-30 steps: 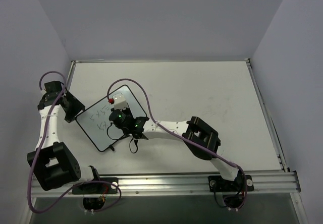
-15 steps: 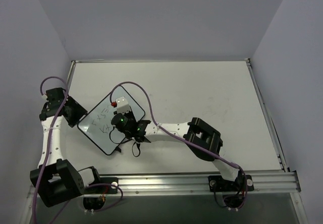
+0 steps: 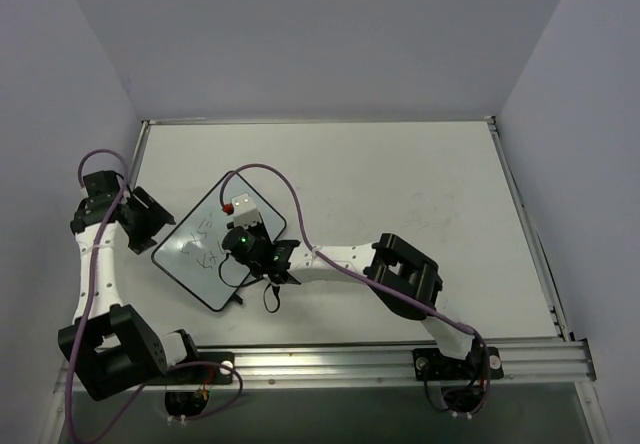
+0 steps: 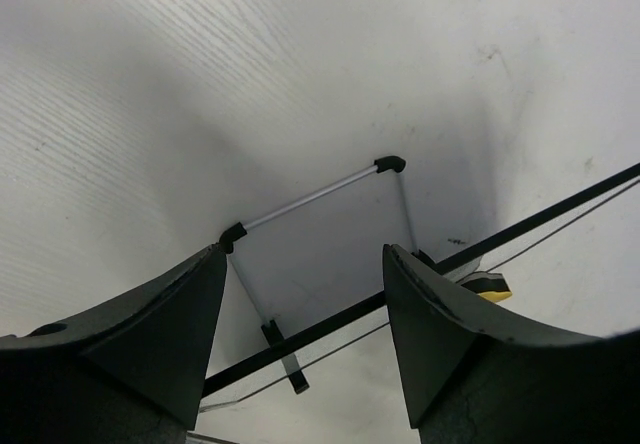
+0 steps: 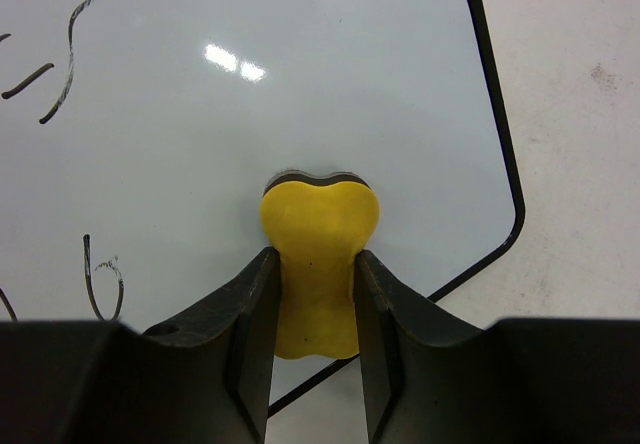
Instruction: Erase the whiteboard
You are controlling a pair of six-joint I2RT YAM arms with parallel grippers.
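Observation:
The whiteboard point(image 3: 203, 270) lies cornerwise on the table at the left, with dark handwriting point(image 3: 200, 244) on its left half. My right gripper point(image 3: 240, 247) is over the board, shut on a yellow eraser point(image 5: 318, 214) whose dark pad presses on the glossy surface point(image 5: 300, 84). Pen strokes point(image 5: 60, 64) remain left of the eraser. My left gripper point(image 3: 157, 226) sits at the board's left corner with its jaws open. The board's black edge point(image 4: 330, 321) runs across beyond the gap between them point(image 4: 303, 254). The eraser point(image 4: 487, 286) peeks past the right finger.
The white table point(image 3: 420, 184) is walled at the back and on both sides. A metal rail point(image 3: 400, 362) with the arm bases runs along the near edge. Purple cables loop over both arms. The right arm's elbow point(image 3: 405, 274) rests mid-table.
The left gripper's jaws have widened and it has drawn slightly left at the board's corner. The board has turned a little. The right gripper with the eraser has slid slightly across the board.

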